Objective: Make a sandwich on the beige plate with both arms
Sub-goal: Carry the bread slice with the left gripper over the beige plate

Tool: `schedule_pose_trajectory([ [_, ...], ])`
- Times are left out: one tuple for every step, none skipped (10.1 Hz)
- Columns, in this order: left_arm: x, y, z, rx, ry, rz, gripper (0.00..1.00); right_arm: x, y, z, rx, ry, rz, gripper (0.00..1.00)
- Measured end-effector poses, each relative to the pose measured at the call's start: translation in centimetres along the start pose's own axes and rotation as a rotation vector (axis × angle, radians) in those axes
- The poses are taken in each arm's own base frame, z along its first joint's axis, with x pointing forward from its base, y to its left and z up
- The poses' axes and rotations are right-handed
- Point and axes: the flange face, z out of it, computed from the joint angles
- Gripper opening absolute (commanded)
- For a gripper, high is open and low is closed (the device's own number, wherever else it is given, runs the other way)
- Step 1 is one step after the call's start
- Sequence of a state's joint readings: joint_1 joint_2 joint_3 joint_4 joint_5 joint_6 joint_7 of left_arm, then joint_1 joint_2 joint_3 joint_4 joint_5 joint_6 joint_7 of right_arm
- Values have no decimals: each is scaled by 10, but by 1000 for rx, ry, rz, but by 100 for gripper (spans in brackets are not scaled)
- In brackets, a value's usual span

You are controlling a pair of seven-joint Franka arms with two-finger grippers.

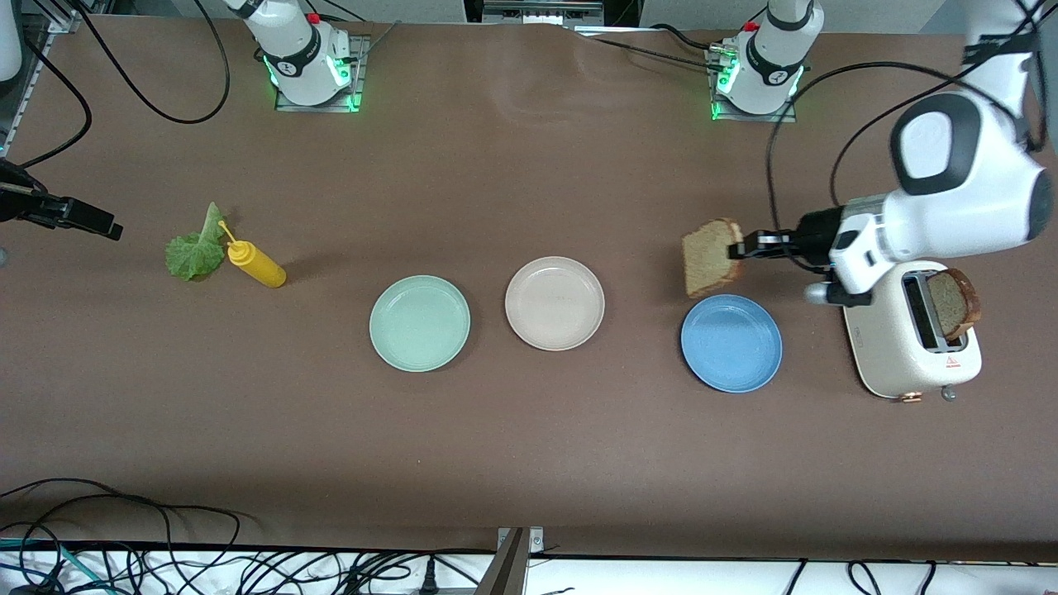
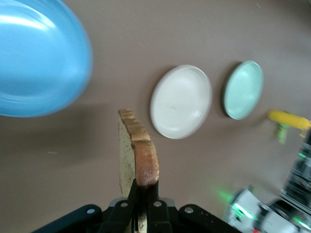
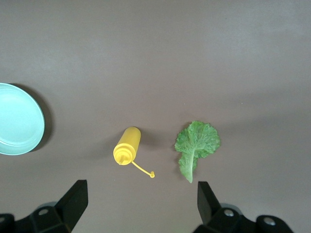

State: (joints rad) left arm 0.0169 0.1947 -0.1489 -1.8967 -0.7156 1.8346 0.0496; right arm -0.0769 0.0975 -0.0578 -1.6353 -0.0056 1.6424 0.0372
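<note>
Over the round blue plate's (image 1: pixel 731 343) rim, your left gripper (image 1: pixel 738 249) pinches 1 brown-crusted bread slice (image 1: pixel 709 257) by its edge; carry it level to the pale beige plate (image 1: pixel 555 302), while the right gripper (image 3: pixel 141 199) waits wide above the lettuce leaf (image 3: pixel 196 146).

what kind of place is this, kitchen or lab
Most likely a robotics lab set up as a mock kitchen: two arms are bolted to a brown table, loose cables run along its edge, and a toaster, bread slice and coloured plates serve as props.

Three cams, one desk (image 1: pixel 529 463)

Front cam sits high, facing both bases. Left wrist cam looks along its bread slice (image 2: pixel 137 158) toward the beige plate (image 2: pixel 181 101); right wrist looks straight down, sharing the mint plate (image 3: pixel 18 119).
</note>
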Motion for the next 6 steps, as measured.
schedule_pose_trajectory([
  [1, 16, 30, -79, -45, -12, 0, 0, 0, 0, 0, 0, 0, 100],
  [4, 28, 59, -152, -81, -34, 0, 0, 1, 0, 0, 0, 1, 100],
  [9, 35, 85, -196, -95, -31, 0, 0, 2, 0, 0, 0, 3, 100],
  [13, 39, 109, -208, -89, -6, 0, 0, 2, 0, 0, -1, 4, 100],
  [17, 41, 129, -213, -84, 10, 0, 0, 3, 0, 0, -1, 5, 100],
  [20, 42, 146, -222, -84, 18, 0, 0, 3, 1, 0, -1, 5, 100],
])
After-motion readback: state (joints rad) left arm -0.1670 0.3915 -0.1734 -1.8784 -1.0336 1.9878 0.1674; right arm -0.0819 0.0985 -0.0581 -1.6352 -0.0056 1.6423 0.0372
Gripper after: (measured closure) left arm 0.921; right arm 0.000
